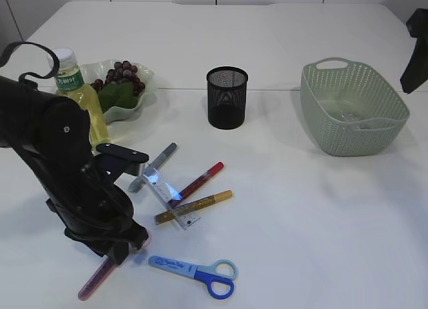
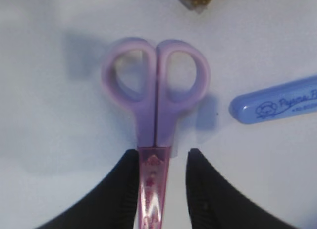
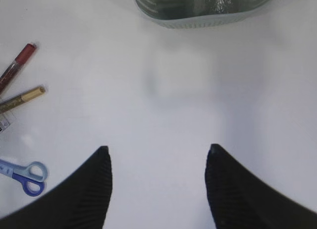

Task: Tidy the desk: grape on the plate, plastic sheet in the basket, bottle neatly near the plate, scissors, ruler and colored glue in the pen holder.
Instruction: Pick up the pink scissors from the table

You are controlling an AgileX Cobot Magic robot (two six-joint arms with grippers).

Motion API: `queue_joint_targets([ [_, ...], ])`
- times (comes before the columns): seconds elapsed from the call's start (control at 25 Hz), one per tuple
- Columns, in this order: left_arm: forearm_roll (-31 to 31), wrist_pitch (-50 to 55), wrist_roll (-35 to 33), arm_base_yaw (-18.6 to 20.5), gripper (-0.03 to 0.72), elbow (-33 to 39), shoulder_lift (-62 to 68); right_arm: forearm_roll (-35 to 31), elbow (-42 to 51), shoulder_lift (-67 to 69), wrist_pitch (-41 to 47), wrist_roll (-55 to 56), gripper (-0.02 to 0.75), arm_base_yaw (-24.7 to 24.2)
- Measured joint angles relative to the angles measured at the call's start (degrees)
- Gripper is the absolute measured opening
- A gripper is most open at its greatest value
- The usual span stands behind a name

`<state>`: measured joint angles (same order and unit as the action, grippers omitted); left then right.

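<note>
Mostly translucent pink-purple scissors [image 2: 155, 120], sheathed.

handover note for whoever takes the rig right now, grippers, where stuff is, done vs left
Left gripper: jaws astride the pink scissors, apparently not clamped yet.
Right gripper: open, empty, raised.
Done: grapes on plate, bottle beside it, plastic sheet in basket.
Left: both scissors (blue scissors), ruler, glue pens into the pen holder, which looks empty.
</note>
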<state>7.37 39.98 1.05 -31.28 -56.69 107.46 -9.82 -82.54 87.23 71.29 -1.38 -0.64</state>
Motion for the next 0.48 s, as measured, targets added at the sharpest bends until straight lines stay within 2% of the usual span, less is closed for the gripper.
queue_joint_targets([
  [0.48, 0.0, 0.1, 0.0, 0.0, 0.243, 0.0, 1.0, 0.0, 0.0, 0.0, 0.0, 0.0, 0.472, 0.0],
])
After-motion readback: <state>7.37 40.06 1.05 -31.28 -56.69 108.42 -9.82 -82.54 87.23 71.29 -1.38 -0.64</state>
